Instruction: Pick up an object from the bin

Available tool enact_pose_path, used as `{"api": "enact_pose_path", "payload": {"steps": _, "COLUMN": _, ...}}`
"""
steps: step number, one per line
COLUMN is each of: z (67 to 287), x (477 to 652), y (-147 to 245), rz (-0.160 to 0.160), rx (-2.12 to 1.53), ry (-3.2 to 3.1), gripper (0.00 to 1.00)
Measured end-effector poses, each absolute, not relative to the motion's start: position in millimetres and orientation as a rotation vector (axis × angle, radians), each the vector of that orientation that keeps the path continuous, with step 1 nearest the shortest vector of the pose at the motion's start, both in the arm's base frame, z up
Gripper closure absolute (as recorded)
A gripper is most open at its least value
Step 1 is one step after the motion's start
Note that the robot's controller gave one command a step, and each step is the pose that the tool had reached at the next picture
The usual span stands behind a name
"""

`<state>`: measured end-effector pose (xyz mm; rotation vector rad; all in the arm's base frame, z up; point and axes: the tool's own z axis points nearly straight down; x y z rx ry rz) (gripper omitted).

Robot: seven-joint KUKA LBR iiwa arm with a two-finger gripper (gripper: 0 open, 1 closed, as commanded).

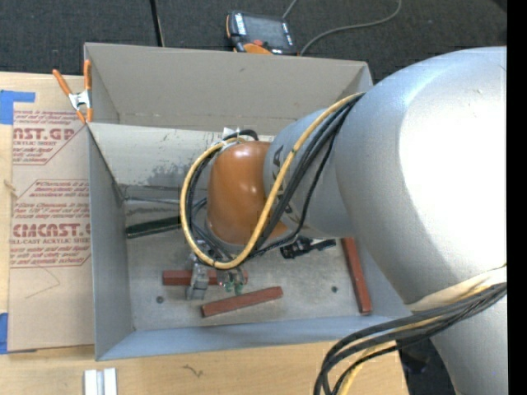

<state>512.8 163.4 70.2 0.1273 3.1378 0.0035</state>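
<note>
Reddish-brown and flat, the short bar [175,279] is lying at about 8 o'clock on the floor of the bin [107,245], thin and straight-edged, its right end running under the gripper [199,285]. The gripper is hanging low over that end. I cannot tell whether it is open or closed, since the orange wrist cover [235,192] is hiding much of it.

A longer bar [243,301] of the same colour is lying just beside the gripper at 4 o'clock, and a small green piece [236,284] is sitting just above that bar.

A grip taken so near one end is likely risking the bar tipping and slipping out. Being so flat, it may also be skidding away, or the neighbours may be getting nudged or caught along with it.
</note>
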Motion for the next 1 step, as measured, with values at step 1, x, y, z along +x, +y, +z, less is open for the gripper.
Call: {"api": "enact_pose_path", "payload": {"steps": 1, "z": 208.4, "x": 534.8, "y": 149.2, "rz": 0.004, "rx": 0.056, "ry": 3.132, "gripper": 1.0}}
